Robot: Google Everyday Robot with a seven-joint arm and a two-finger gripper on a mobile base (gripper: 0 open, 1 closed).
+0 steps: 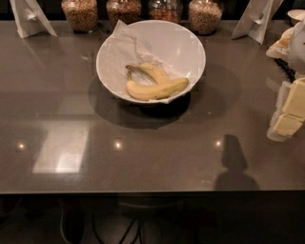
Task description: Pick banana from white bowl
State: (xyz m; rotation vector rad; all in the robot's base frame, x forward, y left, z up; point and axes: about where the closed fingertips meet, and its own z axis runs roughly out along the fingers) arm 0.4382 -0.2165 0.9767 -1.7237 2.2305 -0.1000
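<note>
A: Where is the banana [155, 90]?

B: In the white bowl [183, 43], on crumpled paper [123, 50] at the near side. Its long axis runs left to right, with the right end a little higher. A shorter, arched banana [153, 71] touches it behind.

A: Other containers?

B: Four glass jars [79, 14] of small brownish pieces stand along the table's [152, 157] far edge.

A: And the gripper [289, 112]?

B: At the right edge, well above the table and well apart from the bowl. I cannot tell whether it is open or closed.
</note>
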